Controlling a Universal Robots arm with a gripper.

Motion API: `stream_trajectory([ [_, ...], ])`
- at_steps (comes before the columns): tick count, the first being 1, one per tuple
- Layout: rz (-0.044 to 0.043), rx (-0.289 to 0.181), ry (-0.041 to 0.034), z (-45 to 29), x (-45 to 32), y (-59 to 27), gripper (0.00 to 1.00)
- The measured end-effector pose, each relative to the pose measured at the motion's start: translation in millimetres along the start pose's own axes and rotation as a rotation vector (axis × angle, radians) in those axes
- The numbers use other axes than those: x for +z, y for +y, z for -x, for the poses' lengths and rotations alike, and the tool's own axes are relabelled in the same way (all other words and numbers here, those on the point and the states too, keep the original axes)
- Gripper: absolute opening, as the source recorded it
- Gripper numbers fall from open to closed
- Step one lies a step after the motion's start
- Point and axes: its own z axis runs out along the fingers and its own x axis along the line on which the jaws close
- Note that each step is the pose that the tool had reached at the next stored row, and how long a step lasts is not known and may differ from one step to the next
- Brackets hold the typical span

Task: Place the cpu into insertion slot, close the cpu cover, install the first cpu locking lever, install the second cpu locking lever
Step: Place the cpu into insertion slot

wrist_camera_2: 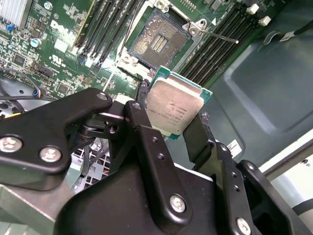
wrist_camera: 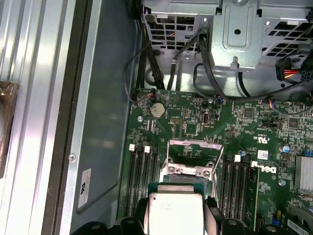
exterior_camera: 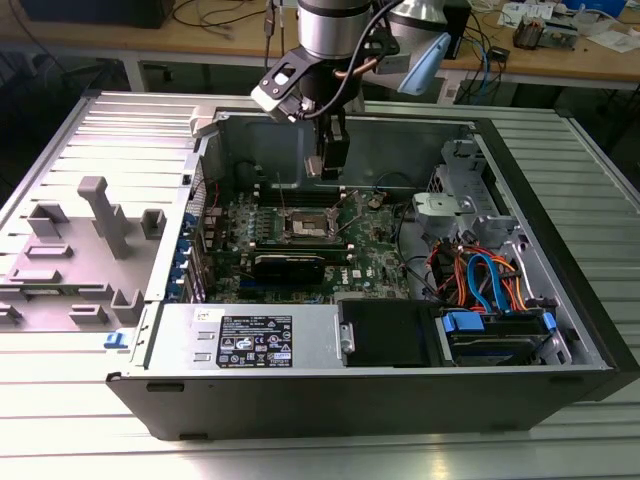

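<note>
1. Inside the open computer case [exterior_camera: 300, 400], above the motherboard [exterior_camera: 372, 268], hangs the gripper [exterior_camera: 330, 165].
2. Its fingers [wrist_camera_2: 142, 122] pinch the cpu [wrist_camera_2: 175, 108] by two edges, above the bare insertion slot [wrist_camera_2: 157, 41].
3. With the cpu cover [wrist_camera: 195, 142] raised and a locking lever [wrist_camera_2: 218, 35] unlatched, the insertion does not look finished.

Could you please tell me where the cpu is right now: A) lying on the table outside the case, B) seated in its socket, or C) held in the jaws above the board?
C: the gripper holds the cpu between its jaws, and the socket below is bare.
</note>
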Motion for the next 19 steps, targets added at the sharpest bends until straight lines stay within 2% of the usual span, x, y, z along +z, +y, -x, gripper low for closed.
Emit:
stream_trajectory([
  [5, 0.0000, 0.000, 0.0001, 0.0, 0.4, -0.1, 0.54],
  [7, -0.0002, 0.000, -0.0026, 0.1, 1.3, -0.1, 0.54],
  [12, 0.0019, 0.044, -0.0053, 0.3, 7.4, -0.8, 0.54],
  [15, 0.0029, 0.067, -0.0075, 0.5, 12.5, -1.9, 0.54],
  [17, 0.0034, 0.067, -0.0075, 0.2, 18.3, -9.6, 0.54],
  [18, 0.0038, 0.067, -0.0074, 5.8, 24.6, -11.5, 0.54],
  [19, 0.0039, 0.067, -0.0070, 7.8, 26.0, -11.8, 0.54],
])
